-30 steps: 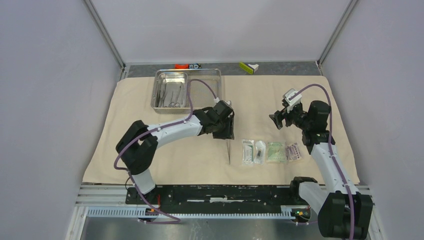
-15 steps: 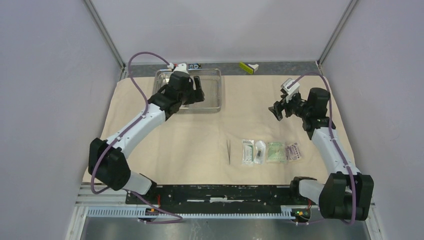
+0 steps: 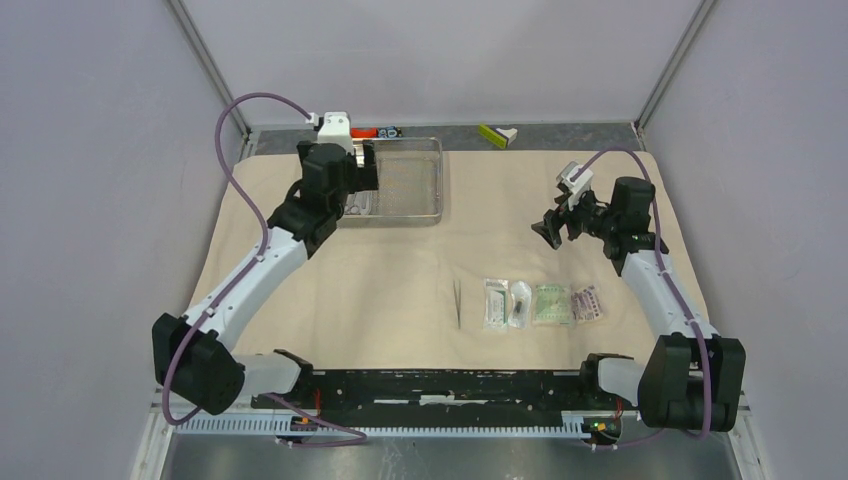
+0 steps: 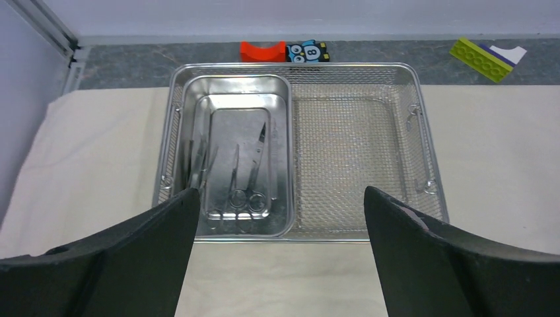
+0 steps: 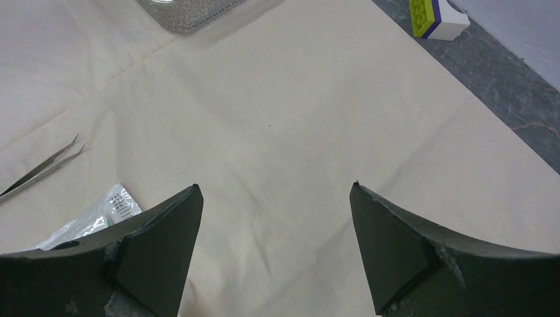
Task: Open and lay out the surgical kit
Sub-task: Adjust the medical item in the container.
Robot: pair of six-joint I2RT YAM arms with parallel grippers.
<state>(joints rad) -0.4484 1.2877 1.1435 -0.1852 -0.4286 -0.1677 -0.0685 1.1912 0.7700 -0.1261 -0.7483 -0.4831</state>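
1. Now the beige cloth wrap (image 3: 330, 290) lies spread flat over the table, its long side running left to right.
2. Set at the far left of the cloth, the steel mesh tray (image 4: 360, 132) has its long axis across the table. The smaller inner tray (image 4: 280, 152) sits in its left half, turned lengthwise from near to far.
3. Inside the inner tray, the scissors (image 4: 249, 175) lie along its length, finger rings at the near end and blades pointing to the far side. Thin forceps (image 4: 198, 158) lie beside them on the left, on the same line.
4. On the near middle of the cloth, the tweezers (image 3: 457, 302) lie with their long axis near to far. In the right wrist view the two tips point away toward the tray.
5. Just right of the tweezers, four sealed packets (image 3: 543, 303) sit in a left-to-right row, close together.
6. Over the tray's left part hangs the left gripper (image 4: 279, 191), its jaws spread wide with nothing between them.
7. Above bare cloth on the right, beyond the packets, the right gripper (image 5: 274, 187) hangs with jaws wide apart and empty.
8. Past the cloth's far edge lie a yellow-green and white block (image 3: 497, 134), an orange piece (image 4: 261, 51) and a black piece (image 4: 307, 51).
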